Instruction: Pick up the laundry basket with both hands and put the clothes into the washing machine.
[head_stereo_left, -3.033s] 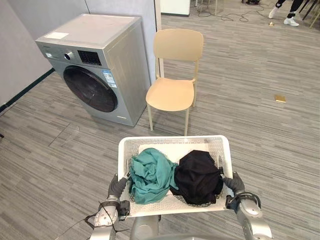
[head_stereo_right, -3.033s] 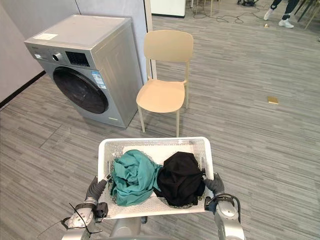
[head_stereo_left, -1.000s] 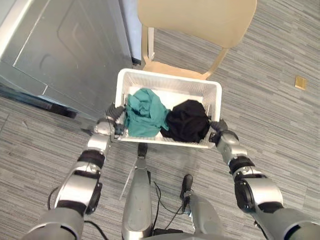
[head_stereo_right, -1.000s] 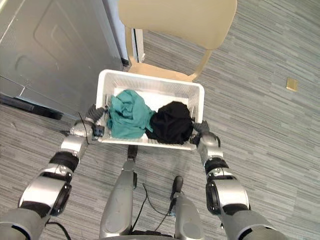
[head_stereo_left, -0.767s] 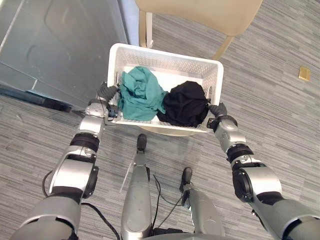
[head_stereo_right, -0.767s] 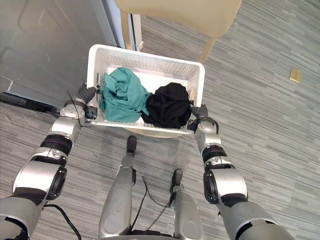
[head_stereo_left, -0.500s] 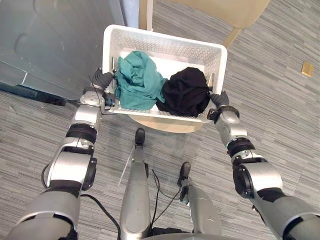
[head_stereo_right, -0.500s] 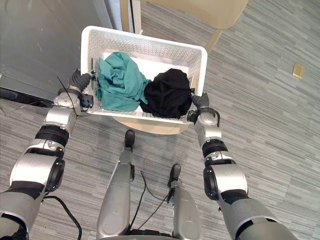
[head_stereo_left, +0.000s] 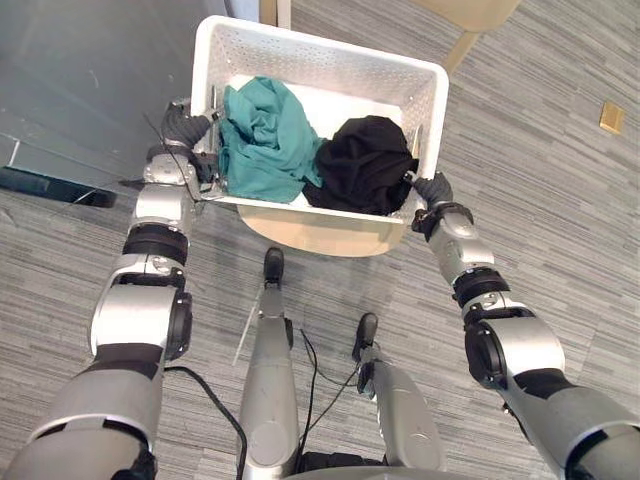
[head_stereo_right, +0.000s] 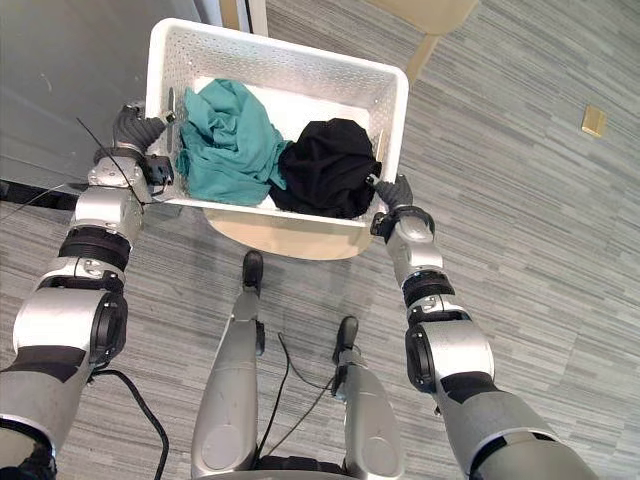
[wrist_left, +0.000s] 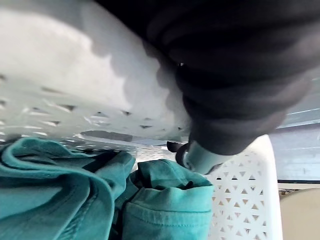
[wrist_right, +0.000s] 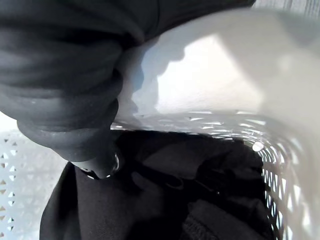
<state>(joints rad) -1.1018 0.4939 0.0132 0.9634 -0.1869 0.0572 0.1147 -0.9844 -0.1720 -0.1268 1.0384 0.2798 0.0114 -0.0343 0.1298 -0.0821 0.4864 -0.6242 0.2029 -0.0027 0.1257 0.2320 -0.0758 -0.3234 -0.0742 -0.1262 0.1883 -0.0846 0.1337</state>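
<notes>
The left hand (head_stereo_left: 183, 128) and right hand (head_stereo_left: 432, 190) are opening their fingers at the ends of the laundry basket (head_stereo_left: 322, 48), its length spanning between them, the washing machine (head_stereo_left: 70, 70) lying beyond the left fingers.

Grey wood-look plank floor (head_stereo_left: 585, 230) lies all around. A pale beige chair (head_stereo_left: 320, 232) stands with its seat between the left hand (head_stereo_left: 185, 125) and the right hand (head_stereo_left: 432, 190). A small tan square (head_stereo_left: 611, 117) lies on the floor, well out past the right hand.
</notes>
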